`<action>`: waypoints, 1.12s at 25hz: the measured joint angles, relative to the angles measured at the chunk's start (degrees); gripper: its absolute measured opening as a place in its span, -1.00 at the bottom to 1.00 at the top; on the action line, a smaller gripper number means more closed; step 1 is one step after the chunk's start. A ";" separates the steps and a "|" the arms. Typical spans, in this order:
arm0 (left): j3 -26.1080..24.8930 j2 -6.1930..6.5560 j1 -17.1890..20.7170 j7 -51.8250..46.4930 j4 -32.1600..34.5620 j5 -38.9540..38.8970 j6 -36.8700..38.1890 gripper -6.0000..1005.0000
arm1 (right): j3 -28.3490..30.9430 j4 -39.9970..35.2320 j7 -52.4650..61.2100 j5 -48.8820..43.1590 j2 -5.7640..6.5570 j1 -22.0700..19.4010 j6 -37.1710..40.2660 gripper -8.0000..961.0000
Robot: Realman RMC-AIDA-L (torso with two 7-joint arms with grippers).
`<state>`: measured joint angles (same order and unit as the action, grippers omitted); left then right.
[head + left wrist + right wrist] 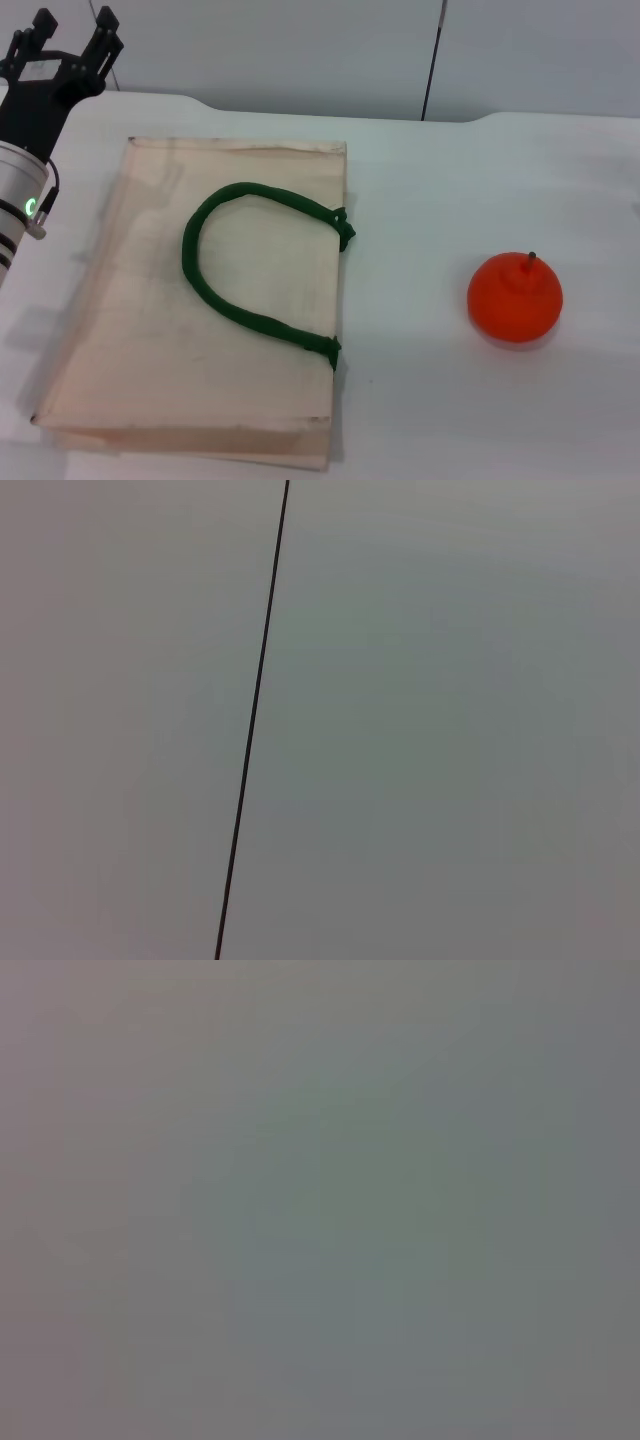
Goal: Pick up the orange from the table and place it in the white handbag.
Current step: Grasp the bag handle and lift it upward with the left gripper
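Head view: white handbag (200, 330) flat near table (430, 410) left edge, green rope handle (245, 270) on top; left gripper (70, 40) raised over far-left corner, fingers spread, empty; orange (515, 297) upright toward right edge, well apart from bag; right gripper unseen, jaws open.
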<state>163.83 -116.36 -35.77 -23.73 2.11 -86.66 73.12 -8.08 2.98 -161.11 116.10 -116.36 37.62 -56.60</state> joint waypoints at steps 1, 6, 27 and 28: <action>0.00 0.00 0.00 0.00 0.00 0.00 0.00 0.60 | 0.00 0.00 0.00 0.00 0.00 0.00 0.00 0.84; 0.00 0.00 0.00 0.00 0.00 0.00 0.00 0.60 | 0.00 0.00 0.00 0.00 0.00 0.00 0.00 0.84; 0.18 3.34 -11.70 -63.12 -30.49 45.33 6.11 0.60 | 0.00 -0.31 0.11 -0.01 0.26 -0.72 -0.01 0.83; 0.17 3.99 -12.46 -65.99 -32.51 48.84 7.22 0.60 | 0.00 -0.33 0.12 0.00 0.27 -0.84 0.00 0.83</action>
<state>164.00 -112.37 -48.23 -89.72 -30.40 -37.82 80.34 -8.08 2.65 -160.99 116.10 -116.10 36.78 -56.60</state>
